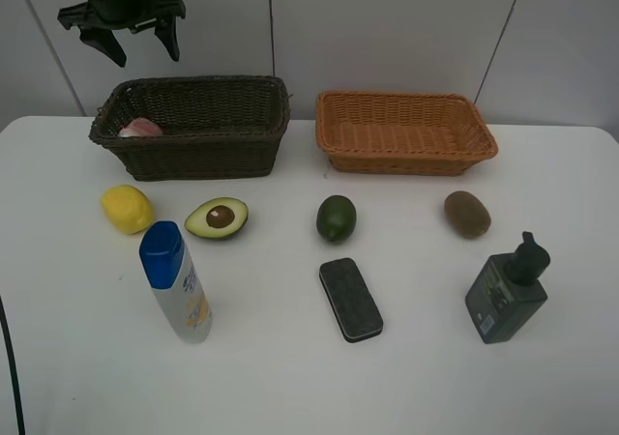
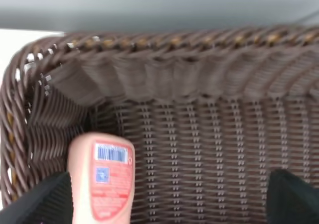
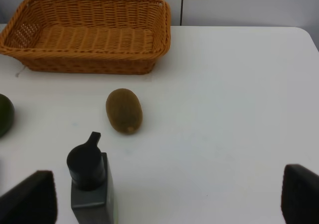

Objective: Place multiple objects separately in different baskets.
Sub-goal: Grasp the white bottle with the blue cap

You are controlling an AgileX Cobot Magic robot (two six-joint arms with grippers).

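— So, where is the pink bottle (image 2: 102, 179)?

— Down in the dark brown basket (image 1: 193, 155), lying on its floor at the end below my left fingers (image 1: 170, 35). Those fingers hang high above that end of the basket, spread wide, with nothing between them and touching nothing. The bottle is let go.

— And what do you reach for next?

— I judge the white blue-capped bottle (image 1: 179, 285), if bottles belong together. It sits on the tabletop (image 1: 426, 377) in front of the basket's left end, beyond the yellow lemon (image 1: 127, 209), which lies just in front of that same end. Its long axis runs away from the basket, blue cap on the basket side. Whether it stands or lies flat I cannot tell.

— Which arm is nearer?

— My left, clearly. It would come forward over the basket's front wall and down. My right fingers (image 3: 30, 199) hover well off from the dark basket, past the light orange basket (image 3: 89, 35), near the dark-green pump bottle (image 3: 89, 184) and the brown kiwi (image 3: 124, 110). They are also wide apart and empty.

— Any worry?

— Turning the fingers across that bottle's length, not along it.
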